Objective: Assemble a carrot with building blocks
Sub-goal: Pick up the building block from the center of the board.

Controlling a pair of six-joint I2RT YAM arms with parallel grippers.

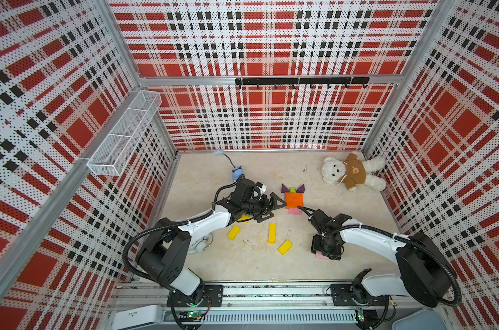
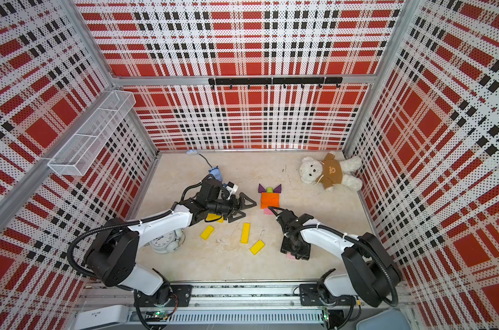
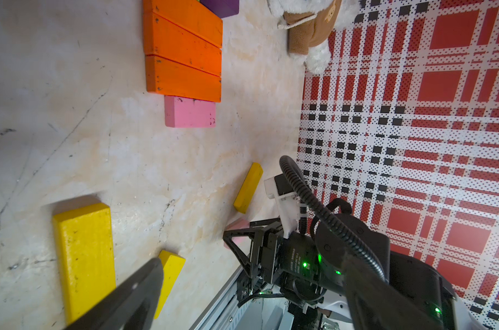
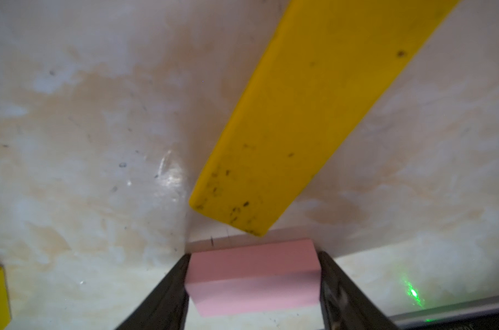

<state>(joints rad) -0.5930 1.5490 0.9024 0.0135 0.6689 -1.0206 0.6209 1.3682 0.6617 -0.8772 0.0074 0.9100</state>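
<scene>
- The pink block (image 4: 252,274) lies on the table (image 4: 71,143) between the jaws of the right gripper (image 4: 254,255), which have not yet closed on its ends.
- Step in hand, apparently: pickup. The next move calls for a grip, a lift and a carry forward to the pink bar (image 1: 295,211) of the carrot (image 1: 293,200).
- Left gripper (image 1: 272,208): wide open, empty, just beside the carrot.
- Wire basket (image 1: 122,140), well apart from both grippers: nothing visible inside.

Both top views look steeply down from high above the front edge, sharing nearly the whole desk (image 1: 257,263) and the plaid walls (image 1: 257,43). The left wrist camera sits low, facing across the desk toward the orange bars (image 3: 182,51), the plush bear (image 3: 308,25) and the right arm (image 3: 357,251). The right wrist camera hangs very close to the desk, looking past its fingers (image 4: 168,291) at a pink block (image 4: 254,277) and a yellow bar (image 4: 299,128).
</scene>
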